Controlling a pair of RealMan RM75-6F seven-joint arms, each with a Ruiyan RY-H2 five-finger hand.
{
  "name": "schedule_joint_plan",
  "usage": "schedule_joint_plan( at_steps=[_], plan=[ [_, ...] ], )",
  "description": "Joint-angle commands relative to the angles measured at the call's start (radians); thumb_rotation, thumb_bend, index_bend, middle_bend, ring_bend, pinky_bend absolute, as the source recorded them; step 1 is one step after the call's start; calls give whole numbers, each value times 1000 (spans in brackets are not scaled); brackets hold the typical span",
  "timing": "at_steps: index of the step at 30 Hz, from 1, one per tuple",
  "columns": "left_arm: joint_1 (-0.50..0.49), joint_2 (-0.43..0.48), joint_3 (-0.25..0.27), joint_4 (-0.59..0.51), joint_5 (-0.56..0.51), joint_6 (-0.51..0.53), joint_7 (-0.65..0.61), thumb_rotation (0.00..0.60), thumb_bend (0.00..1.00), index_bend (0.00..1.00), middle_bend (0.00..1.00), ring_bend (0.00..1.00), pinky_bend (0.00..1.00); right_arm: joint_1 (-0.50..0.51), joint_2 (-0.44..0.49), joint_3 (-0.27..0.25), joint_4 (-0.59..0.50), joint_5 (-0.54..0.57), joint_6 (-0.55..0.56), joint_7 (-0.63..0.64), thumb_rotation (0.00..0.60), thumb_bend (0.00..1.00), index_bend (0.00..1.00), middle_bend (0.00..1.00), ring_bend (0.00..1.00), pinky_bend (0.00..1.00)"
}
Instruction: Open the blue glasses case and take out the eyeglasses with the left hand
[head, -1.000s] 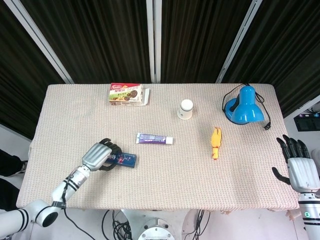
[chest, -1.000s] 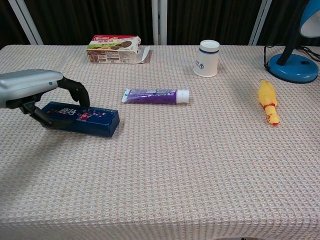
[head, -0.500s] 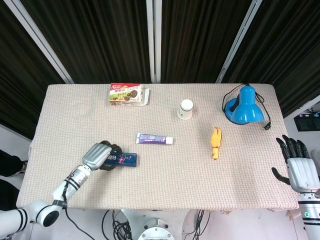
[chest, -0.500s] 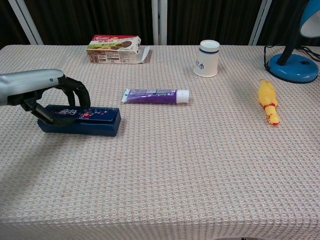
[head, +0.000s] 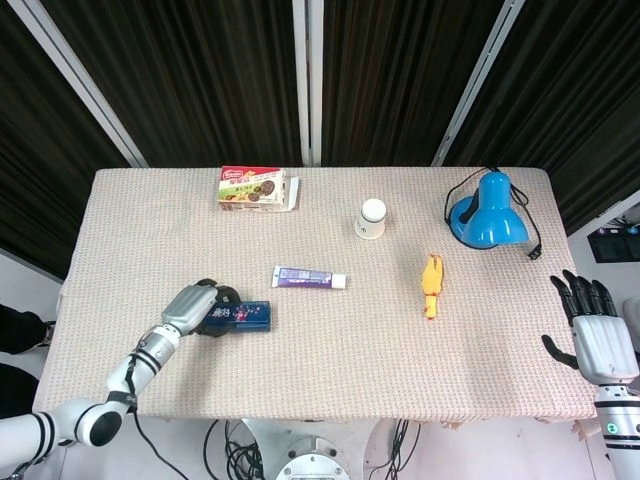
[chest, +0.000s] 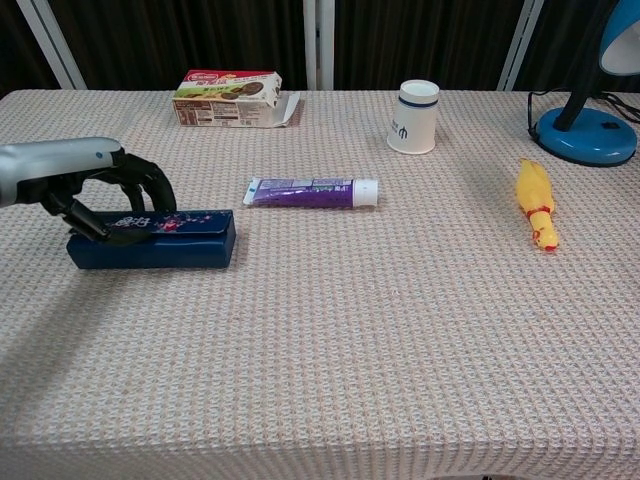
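Nearest, at the table's (chest: 330, 400) front-left: left hand (chest: 70, 175) curled over the left end of the blue glasses case (chest: 152, 240), dark fingers (chest: 150, 180) arched across its top, thumb at the lid's front edge; looks like a grip on the case, though how firmly cannot tell. Case lying flat on the woven cloth, long side across the table, lid shut, no seam gap visible in chest view. Same in head view: left hand (head: 192, 309) covering the case's (head: 245, 317) left end. Eyeglasses not visible, presumably inside. Front-right, off the table edge: right hand (head: 592, 330) upright, fingers apart, holding nothing, well apart from everything.

Progress, judged: early. Case reached and held, but not opened, nothing taken out. Left to do: lift the lid, reach in, pull out the glasses with the left hand.

Mid table: purple toothpaste tube (chest: 312, 191) just beyond the case, yellow rubber chicken (chest: 537, 203) to the right. Far edge: cookie box (chest: 232, 97), white paper cup (chest: 414, 117), blue desk lamp (head: 486, 211) at far right
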Motion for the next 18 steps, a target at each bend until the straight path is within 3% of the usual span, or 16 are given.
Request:
schedule_joint_plan(
  at_steps=[1, 10, 12, 16, 18],
  plan=[
    [-31, 18, -28, -43, -115, -34, 62, 600, 574, 343, 875, 362, 145, 0, 0, 0, 0, -1, 0, 0, 600, 192, 0, 0, 0, 0],
    [-99, 59, -54, -70, -335, -102, 96, 600, 567, 344, 845, 357, 149, 2, 1, -1, -2, -1, -3, -3, 600, 191, 0, 0, 0, 0],
    [-115, 63, -48, -64, -383, -124, 99, 600, 558, 342, 758, 336, 148, 3, 0, -2, -3, -2, -6, -6, 600, 192, 0, 0, 0, 0],
    [-141, 77, -37, -50, -425, -184, 89, 600, 551, 324, 420, 204, 150, 5, -1, -5, -4, -1, -12, -12, 600, 195, 0, 0, 0, 0],
    [-144, 76, -36, -41, -421, -187, 83, 600, 550, 319, 307, 159, 160, 6, -1, -6, -5, 0, -14, -15, 600, 195, 0, 0, 0, 0]
  ],
)
